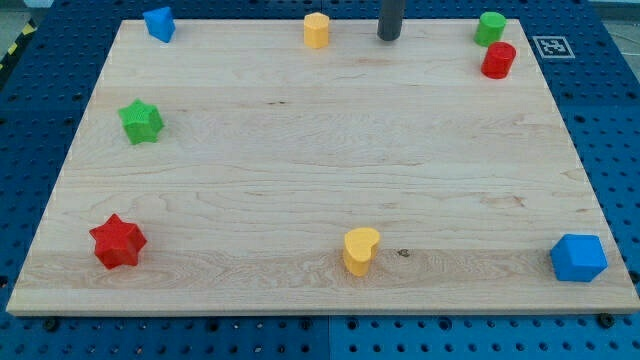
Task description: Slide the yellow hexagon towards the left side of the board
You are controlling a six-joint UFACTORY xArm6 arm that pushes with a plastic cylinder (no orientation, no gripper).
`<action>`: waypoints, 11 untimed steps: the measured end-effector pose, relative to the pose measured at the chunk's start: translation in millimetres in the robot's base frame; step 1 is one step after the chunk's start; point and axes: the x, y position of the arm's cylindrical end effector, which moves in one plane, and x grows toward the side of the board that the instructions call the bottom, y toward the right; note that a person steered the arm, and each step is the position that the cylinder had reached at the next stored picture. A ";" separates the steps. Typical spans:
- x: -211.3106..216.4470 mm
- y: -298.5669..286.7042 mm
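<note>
The yellow hexagon [316, 30] stands near the board's top edge, a little left of centre. My tip [388, 37] rests on the board to the right of the yellow hexagon, a short gap apart from it. The rod rises out of the view's top.
A blue block [159, 23] sits at the top left, a green star [141, 121] at the left, a red star [118, 241] at the bottom left. A yellow heart [360, 250] is at the bottom centre, a blue block [578, 257] at the bottom right. A green cylinder [490, 27] and a red cylinder [498, 60] stand at the top right.
</note>
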 end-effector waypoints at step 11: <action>1.2 -150.9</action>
